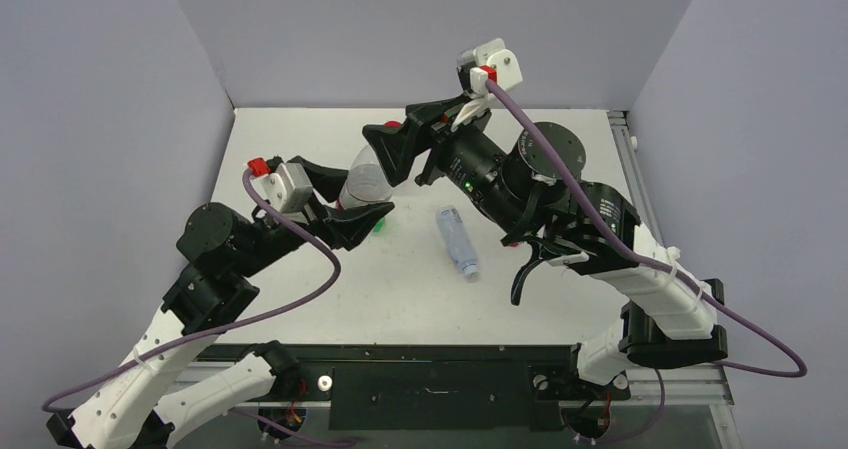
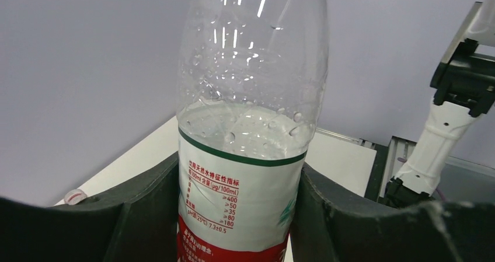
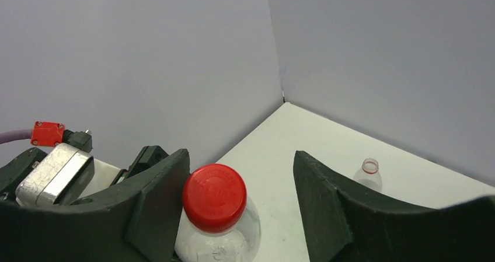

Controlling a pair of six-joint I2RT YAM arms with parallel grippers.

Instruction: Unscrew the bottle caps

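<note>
over the table (image 1: 300, 139), left pincer (image 2: 239, 177) clamped on bottle (image 2: 251, 69) (label: "7.3±0.5"), right pincer (image 3: 239, 163) spread around red cap (image 3: 214, 189)

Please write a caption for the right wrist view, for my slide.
Right tool, open, straddles the red cap of a clear bottle; an uncapped bottle sits beyond.

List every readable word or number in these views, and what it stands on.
"(µg/100ml)": white-and-red label of the clear plastic bottle.
"≥400", "≥50", "≥35", "≥80", "≥180": same label, one column.
"(25°C) 7.3±0.5": same label, lower.
"饮用天然水特征性指标": heading on that label; its smaller Chinese lines are hard to read.
Raised lettering on the round red plastic cap: too blurred.
</note>
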